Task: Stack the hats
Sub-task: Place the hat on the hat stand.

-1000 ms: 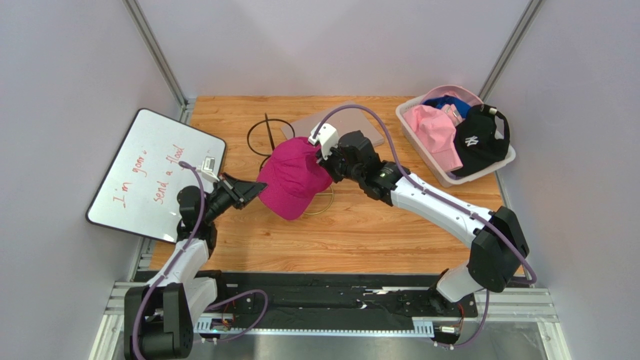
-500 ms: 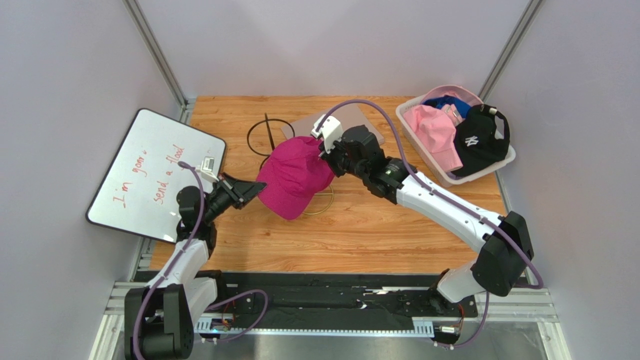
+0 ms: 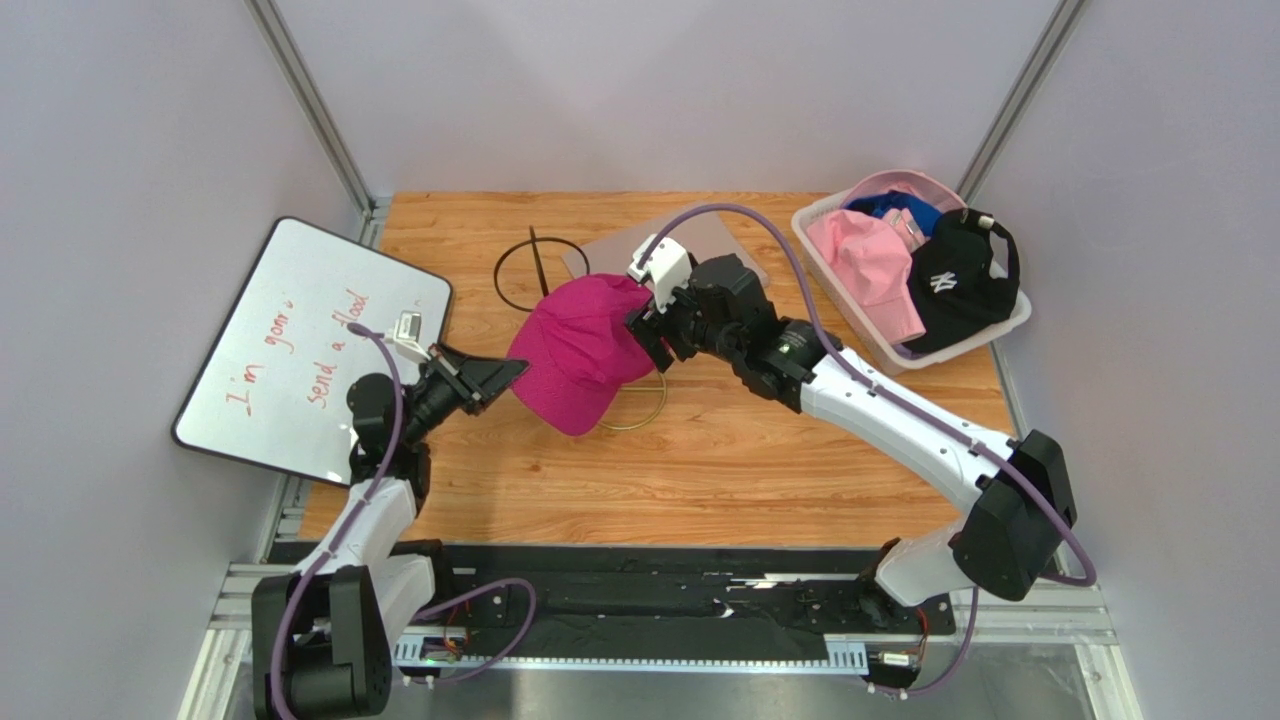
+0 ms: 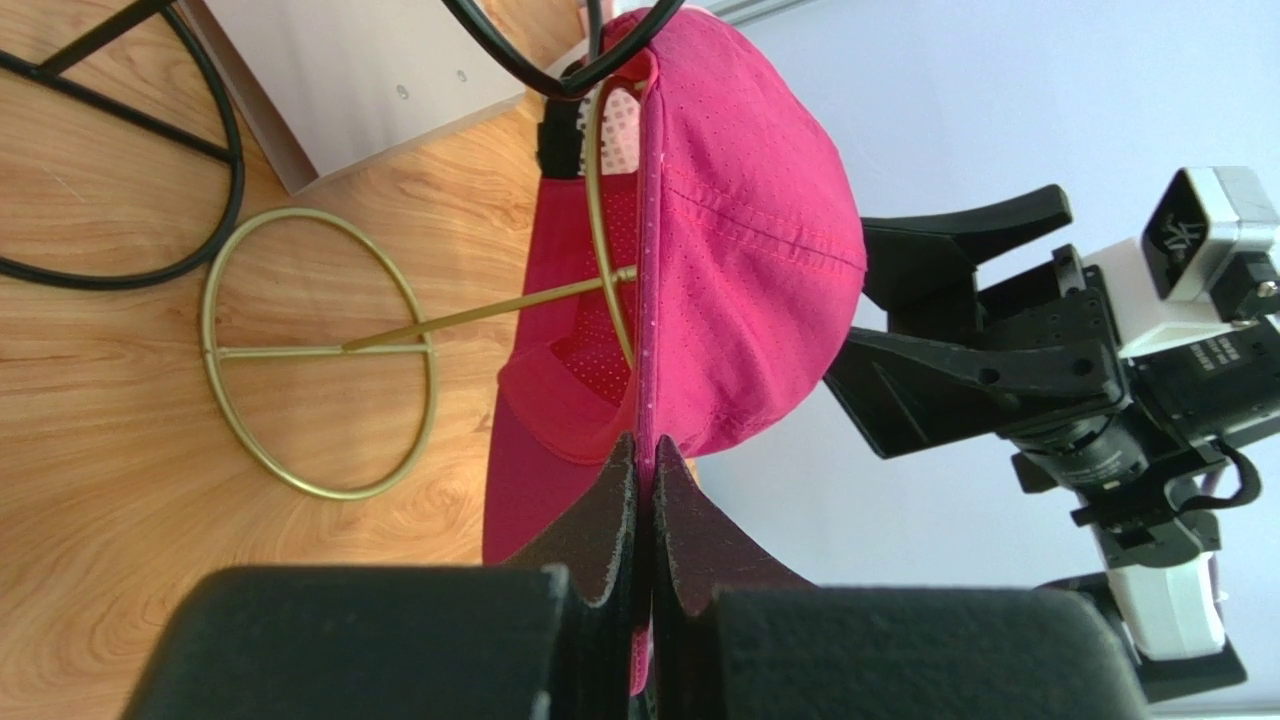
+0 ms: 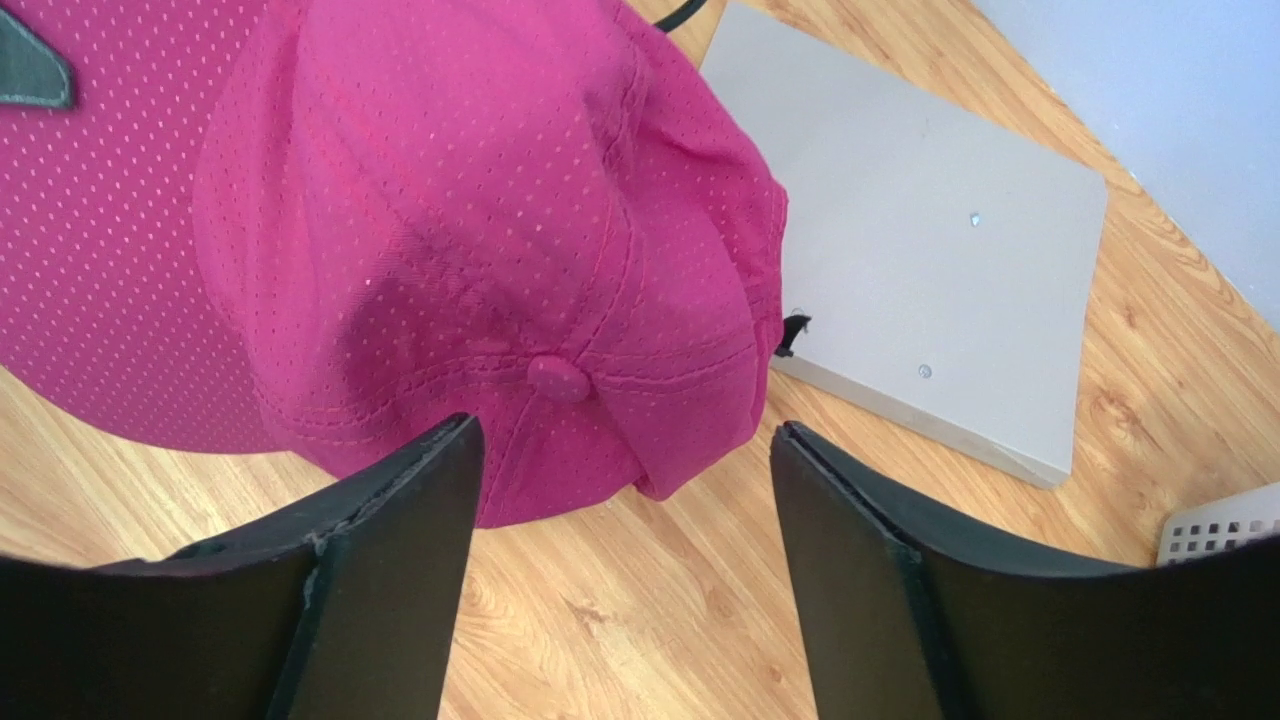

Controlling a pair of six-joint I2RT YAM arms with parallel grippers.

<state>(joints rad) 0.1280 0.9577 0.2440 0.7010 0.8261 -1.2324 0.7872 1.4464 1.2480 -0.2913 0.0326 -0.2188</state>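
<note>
The left gripper (image 4: 646, 480) reaches in from the near left of the magenta cap (image 3: 579, 353), its fingers closed flat on the edge of the cap's brim. The cap itself hangs above the middle of the wooden counter (image 3: 721, 450), draped over the upper ring of a gold wire stand (image 4: 481, 311) whose base ring lies on the wood just under the cap. On the cap's right side the right gripper (image 5: 624, 450) faces the crown, its fingers spread wide on either side of the top button; whether they touch the fabric I cannot tell. Just behind the cap stand a black wire stand (image 3: 537, 258) and a flat grey board (image 5: 932, 285). Well left of the cap lies a whiteboard (image 3: 301, 345) with red writing. Far right of and behind the cap, a white basket (image 3: 842, 297) holds a pink hat (image 3: 879, 270), a black cap (image 3: 954, 278) and a blue hat (image 3: 902, 203).
</note>
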